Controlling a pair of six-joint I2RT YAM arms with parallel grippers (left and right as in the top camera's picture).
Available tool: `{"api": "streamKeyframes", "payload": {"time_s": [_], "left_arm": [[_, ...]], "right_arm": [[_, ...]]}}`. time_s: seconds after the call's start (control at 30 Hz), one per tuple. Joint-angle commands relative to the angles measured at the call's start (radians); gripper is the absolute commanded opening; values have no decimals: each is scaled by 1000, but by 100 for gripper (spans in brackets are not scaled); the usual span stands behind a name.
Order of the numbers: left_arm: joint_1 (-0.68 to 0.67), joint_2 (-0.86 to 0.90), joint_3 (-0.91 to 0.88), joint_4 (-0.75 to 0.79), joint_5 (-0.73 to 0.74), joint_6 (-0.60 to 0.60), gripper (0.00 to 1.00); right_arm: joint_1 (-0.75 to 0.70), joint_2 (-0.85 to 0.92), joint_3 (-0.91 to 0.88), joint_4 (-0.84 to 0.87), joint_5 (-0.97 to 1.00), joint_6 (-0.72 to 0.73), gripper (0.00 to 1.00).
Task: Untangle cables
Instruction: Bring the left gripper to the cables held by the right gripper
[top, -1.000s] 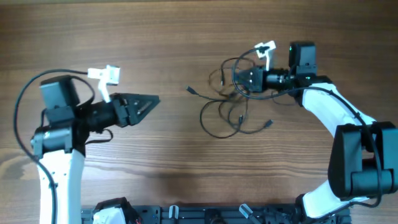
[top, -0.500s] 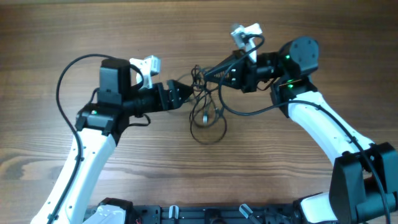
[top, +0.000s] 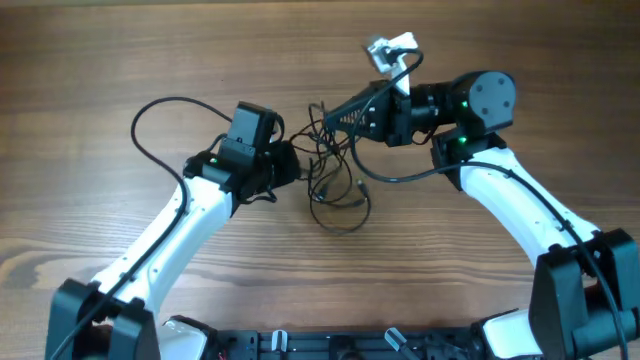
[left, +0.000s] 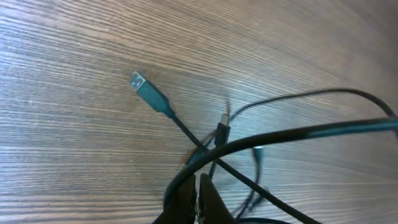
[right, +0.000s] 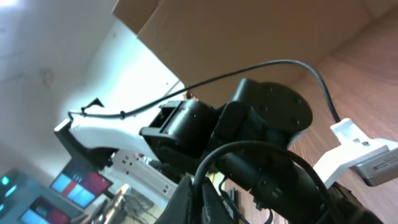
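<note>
Thin black cables (top: 335, 178) tangled in loose loops.

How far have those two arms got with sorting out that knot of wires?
Nothing looks finished: the cables lie in one knotted clump between the arms. In hand: the left gripper is shut on a strand at the clump's edge, and the right gripper is shut on another. One silver-tipped plug lies loose on the table. Left: pulling every cable apart.

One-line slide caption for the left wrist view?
Left gripper shut on a thin black cable; a silver-tipped plug lies nearby on the wooden table.
</note>
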Motion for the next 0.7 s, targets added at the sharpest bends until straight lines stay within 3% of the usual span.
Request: {"api": "streamKeyframes", "payload": {"time_s": [0.0,0.03,0.13,0.17,0.3,0.53,0.67], "left_arm": [[11,-16,6,4,-7,-8,7],[20,-32,6,3,18,1,15],[60,-135,6,-1,185,92,68],[65,-166,6,-6,197,102,75],[58,-265,6,-15,196,89,80],[-11,-178,6,21,92,-7,77],[-12,-164,6,77,-13,-107,81]], "right_arm": [[-3,-6,8,-40,34,-6,5],[-3,-6,8,-63,34,-26,5],[-3,-6,8,-199,57,-102,5],[-3,-6,8,-226,66,-117,4],[-2,-6,8,-245,106,-100,4],[-2,-6,8,-234,102,-47,5],[6,-6,8,-205,87,-8,5]]}}
